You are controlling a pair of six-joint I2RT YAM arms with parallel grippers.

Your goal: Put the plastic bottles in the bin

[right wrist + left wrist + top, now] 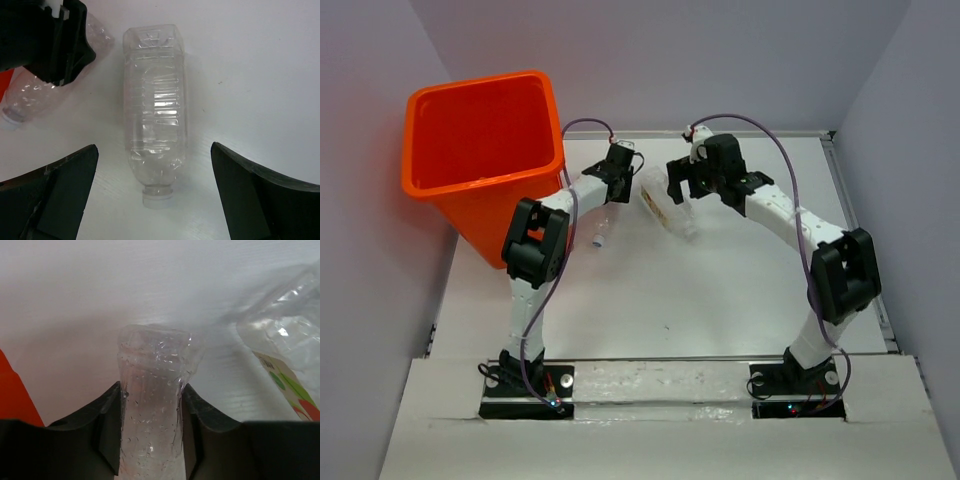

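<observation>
The orange bin (485, 150) stands at the far left of the table. My left gripper (617, 178) is shut on a clear crushed bottle (152, 390). The bottle hangs slanting, with its white cap (600, 239) low near the bin's side. The left gripper's fingers (107, 422) press both sides of the bottle. My right gripper (677, 186) is open above a second clear bottle (155, 105). This bottle lies flat on the table between the jaws, untouched, its cap (158, 196) toward the wrist. It also shows in the top view (665, 208) and in the left wrist view (285, 350).
The bin's orange wall (12, 395) shows at the left edge of the left wrist view. The left gripper (45, 35) and its bottle (27, 95) lie close to the upper left of the right gripper's jaws. Grey walls enclose the white table (720, 290).
</observation>
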